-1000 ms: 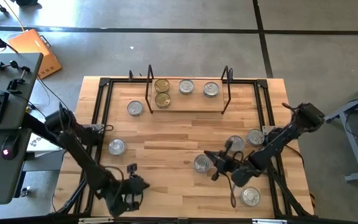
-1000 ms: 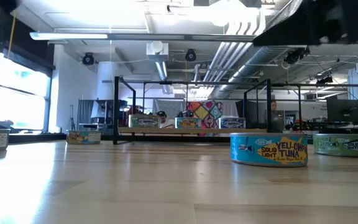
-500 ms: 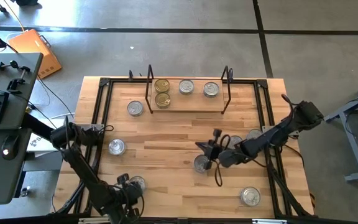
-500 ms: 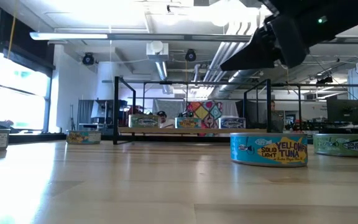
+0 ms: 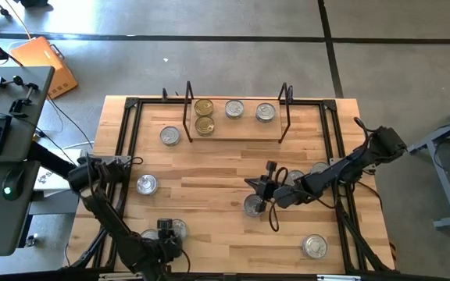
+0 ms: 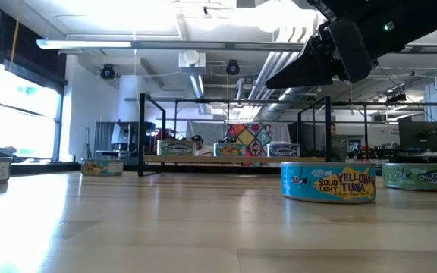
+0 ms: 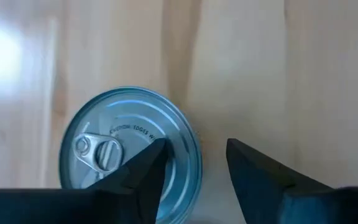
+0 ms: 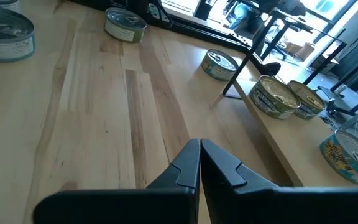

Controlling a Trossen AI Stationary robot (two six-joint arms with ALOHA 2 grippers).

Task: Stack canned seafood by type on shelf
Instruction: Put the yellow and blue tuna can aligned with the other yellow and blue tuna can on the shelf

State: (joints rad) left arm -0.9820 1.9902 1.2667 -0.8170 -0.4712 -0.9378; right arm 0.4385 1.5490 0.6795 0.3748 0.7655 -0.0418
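Left wrist view gives me the nearest thing first: my left gripper (image 7: pixel 194 163) hangs straight over a silver-lidded can (image 7: pixel 129 149) at the near left of the counter (image 5: pixel 209 187), its fingers (image 7: pixel 148 168) spread with a gap between them, one fingertip over the lid's edge and the other over bare wood, pinching nothing. From above, that same can sits by the near edge, just beside the gripper's dark head. Another silver can (image 5: pixel 316 246) lies near the front right corner, alone. Farther in, my right gripper (image 5: pixel 258 184) is raised above the middle of the counter, fingers (image 8: pixel 199 163) pressed together and empty; a can (image 5: pixel 253 206) rests just beside and below it, and in the low view I read this one's blue label as yellowfin tuna (image 6: pixel 328 182). Two more cans (image 5: pixel 295 179) sit close together under the right arm's forearm. On the left side a single can (image 5: pixel 146 184) stands well apart from the others, and beyond it one more (image 5: pixel 169 136) lies just outside the shelf's left upright. Farthest back is the shelf (image 5: pixel 237 129), a light board between two black wire ends: two gold-lidded cans (image 5: pixel 203 115) sit touching at its left, then a silver can (image 5: pixel 234 109) in the middle and another (image 5: pixel 265 112) toward the right, each apart from its neighbour.
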